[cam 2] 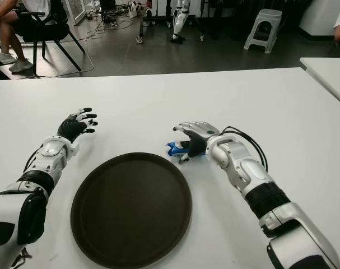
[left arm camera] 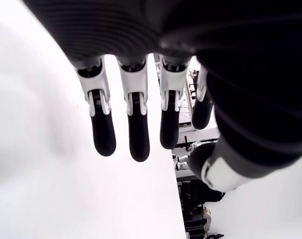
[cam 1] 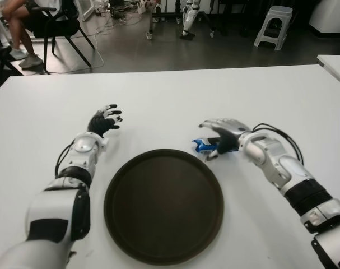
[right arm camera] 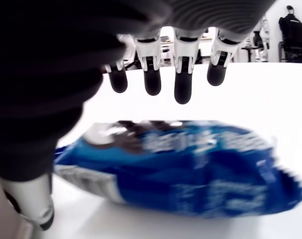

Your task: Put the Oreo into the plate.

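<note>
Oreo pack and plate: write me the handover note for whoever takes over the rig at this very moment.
Right hand: over the Oreo pack, fingers open around it, not closed on it.
Left hand: open, holding nothing, above the table to the left of the plate.
Oreo pack: lying on the table just beyond the plate's far right rim.
Done: the right hand is in place at the pack.
Left: close on the pack, lift it, set it in the plate.

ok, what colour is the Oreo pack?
Blue with white and dark print; the Oreo pack shows best in the right wrist view, under the open right hand.
</note>
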Motion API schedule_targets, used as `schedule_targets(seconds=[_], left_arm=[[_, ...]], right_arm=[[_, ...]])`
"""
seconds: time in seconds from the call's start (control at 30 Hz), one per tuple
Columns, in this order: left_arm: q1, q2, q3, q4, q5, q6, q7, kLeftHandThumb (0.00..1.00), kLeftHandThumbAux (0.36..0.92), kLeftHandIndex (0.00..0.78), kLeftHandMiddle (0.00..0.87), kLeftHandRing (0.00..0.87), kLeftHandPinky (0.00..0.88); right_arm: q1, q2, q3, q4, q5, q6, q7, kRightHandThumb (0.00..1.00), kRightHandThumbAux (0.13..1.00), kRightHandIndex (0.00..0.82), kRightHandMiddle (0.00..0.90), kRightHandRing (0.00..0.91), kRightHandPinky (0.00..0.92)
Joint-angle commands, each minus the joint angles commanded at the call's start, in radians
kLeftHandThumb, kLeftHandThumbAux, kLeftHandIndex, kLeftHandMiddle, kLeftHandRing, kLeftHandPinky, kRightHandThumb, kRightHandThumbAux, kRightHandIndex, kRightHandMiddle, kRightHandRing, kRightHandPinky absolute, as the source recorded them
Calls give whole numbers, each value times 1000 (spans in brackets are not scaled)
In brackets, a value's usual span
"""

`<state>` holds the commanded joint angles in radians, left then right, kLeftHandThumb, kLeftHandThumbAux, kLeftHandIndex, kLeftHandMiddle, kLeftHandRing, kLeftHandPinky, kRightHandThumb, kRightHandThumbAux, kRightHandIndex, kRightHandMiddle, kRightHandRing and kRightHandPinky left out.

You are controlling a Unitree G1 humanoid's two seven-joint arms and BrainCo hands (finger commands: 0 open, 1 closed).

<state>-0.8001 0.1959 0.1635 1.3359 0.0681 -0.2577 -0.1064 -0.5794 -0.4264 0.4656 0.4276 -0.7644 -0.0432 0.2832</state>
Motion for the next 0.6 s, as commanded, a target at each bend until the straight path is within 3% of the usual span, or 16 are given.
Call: schedule_targets(seconds=[0.6], left_arm=[[-1, -2, -4, 1, 3, 4, 16, 0, 742, 181, 238, 266, 306]], right_arm=[[-22, -28, -12, 41, 6, 4, -14, 0, 663, 103, 118, 111, 89]])
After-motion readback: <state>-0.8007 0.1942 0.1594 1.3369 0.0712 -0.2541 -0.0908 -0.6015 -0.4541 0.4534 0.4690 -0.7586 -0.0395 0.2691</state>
